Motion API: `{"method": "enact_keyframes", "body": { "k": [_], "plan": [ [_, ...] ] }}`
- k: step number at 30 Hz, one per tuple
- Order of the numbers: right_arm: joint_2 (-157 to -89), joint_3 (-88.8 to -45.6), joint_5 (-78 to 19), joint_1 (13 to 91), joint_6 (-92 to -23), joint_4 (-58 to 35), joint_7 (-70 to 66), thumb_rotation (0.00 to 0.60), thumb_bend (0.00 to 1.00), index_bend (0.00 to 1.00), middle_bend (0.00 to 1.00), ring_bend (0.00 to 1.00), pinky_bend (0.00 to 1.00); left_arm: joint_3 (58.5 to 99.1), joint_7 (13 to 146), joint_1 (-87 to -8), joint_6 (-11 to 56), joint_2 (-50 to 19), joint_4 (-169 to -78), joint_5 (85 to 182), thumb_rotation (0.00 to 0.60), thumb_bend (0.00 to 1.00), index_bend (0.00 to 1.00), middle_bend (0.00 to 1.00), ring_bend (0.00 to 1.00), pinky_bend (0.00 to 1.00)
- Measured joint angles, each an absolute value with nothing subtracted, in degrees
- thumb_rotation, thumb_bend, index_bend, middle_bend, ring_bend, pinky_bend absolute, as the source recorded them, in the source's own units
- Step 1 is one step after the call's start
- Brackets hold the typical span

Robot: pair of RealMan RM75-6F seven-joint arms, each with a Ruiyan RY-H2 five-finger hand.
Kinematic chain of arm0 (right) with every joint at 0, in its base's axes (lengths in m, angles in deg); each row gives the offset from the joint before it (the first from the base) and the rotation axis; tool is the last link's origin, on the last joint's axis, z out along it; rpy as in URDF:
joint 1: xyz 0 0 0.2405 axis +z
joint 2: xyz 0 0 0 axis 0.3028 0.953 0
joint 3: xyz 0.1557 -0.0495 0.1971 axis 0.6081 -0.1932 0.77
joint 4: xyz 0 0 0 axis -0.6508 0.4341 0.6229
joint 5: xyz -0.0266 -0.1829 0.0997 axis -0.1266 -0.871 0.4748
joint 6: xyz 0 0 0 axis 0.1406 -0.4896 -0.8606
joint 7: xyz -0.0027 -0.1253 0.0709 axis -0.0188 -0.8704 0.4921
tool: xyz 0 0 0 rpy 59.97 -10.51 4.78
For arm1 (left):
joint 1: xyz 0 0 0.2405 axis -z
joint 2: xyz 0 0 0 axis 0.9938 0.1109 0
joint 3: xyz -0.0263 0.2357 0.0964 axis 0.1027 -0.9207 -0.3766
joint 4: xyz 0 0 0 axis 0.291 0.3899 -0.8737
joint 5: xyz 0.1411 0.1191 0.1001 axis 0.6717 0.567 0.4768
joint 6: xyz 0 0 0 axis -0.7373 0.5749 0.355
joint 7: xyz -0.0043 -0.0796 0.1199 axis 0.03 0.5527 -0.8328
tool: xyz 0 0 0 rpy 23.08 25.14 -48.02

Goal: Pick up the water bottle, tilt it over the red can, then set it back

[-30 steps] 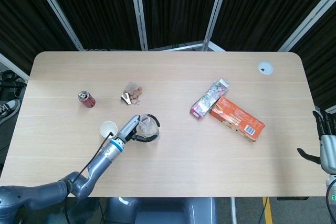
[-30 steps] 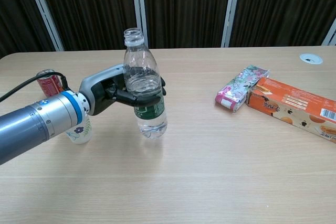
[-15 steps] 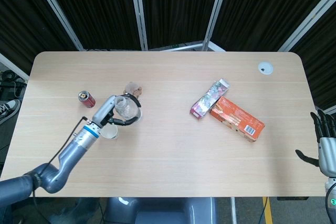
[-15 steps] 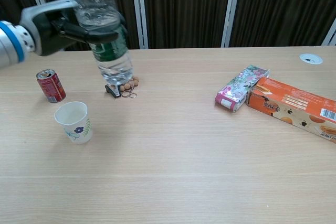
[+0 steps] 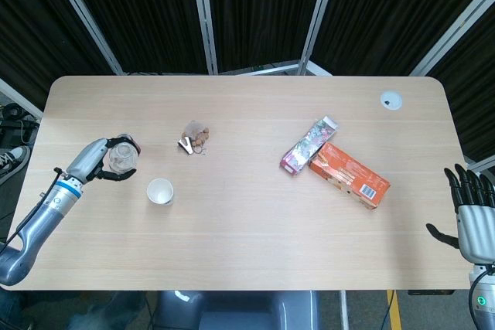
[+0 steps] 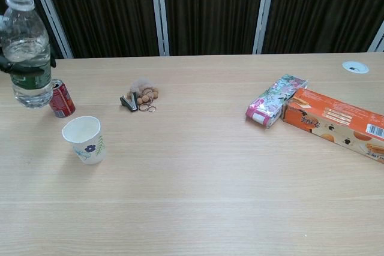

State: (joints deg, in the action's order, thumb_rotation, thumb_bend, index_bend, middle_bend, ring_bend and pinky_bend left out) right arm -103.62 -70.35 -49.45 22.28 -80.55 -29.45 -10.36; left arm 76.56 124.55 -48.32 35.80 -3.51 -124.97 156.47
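Left hand [image 5: 99,161] grips the water bottle [image 6: 27,49] upright, just left of the red can [image 6: 62,100]; right hand [image 5: 470,214] idles, fingers spread.

I see the water bottle [image 6: 26,52] up off the worktop [image 5: 247,214], just left of the can [image 6: 60,98]. The cup [image 6: 86,139] sits in front of the can. Two boxes [image 5: 332,164] lie side by side, far right.

Just right of our left hand [image 5: 99,161] the paper cup [image 5: 160,191] stands in the way; further right lie two boxes.
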Motion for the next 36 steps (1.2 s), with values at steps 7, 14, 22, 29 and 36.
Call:
{"method": "enact_keyframes", "body": {
  "k": [7, 14, 22, 29, 36],
  "plan": [
    [-103.63, -70.2, -49.31, 22.41, -80.51, -29.82, -11.09, 0.6, 0.0, 0.0, 0.0, 0.0, 0.0, 72.32, 120.86, -48.78, 36.41, -8.75, -115.07, 159.26, 0.6, 0.45, 0.47, 0.44, 0.31, 0.35],
    [-103.87, -70.19, -48.52, 22.48, -79.99, -29.52, -11.63, 0.6, 0.0, 0.0, 0.0, 0.0, 0.0, 70.91, 116.79, -48.32, 37.37, -12.42, -110.11, 159.7, 0.6, 0.45, 0.47, 0.44, 0.31, 0.35],
    [-104.2, -70.01, -47.73, 22.64, -79.42, -28.69, -11.52, 0.6, 0.0, 0.0, 0.0, 0.0, 0.0, 69.84, 114.54, -48.03, 39.02, -13.0, -107.17, 159.28, 0.6, 0.45, 0.47, 0.44, 0.31, 0.35],
    [-104.35, -70.07, -47.91, 22.6, -79.67, -28.75, -11.88, 0.6, 0.0, 0.0, 0.0, 0.0, 0.0, 69.49, 108.9, -47.33, 39.19, -13.53, -104.64, 159.55, 0.6, 0.46, 0.47, 0.44, 0.31, 0.35],
    [-104.39, -70.05, -47.56, 22.68, -79.3, -28.59, -11.83, 0.6, 0.0, 0.0, 0.0, 0.0, 0.0, 69.74, 104.47, -46.64, 38.72, -13.74, -104.34, 159.52, 0.6, 0.47, 0.47, 0.44, 0.31, 0.35]
  ]
}}
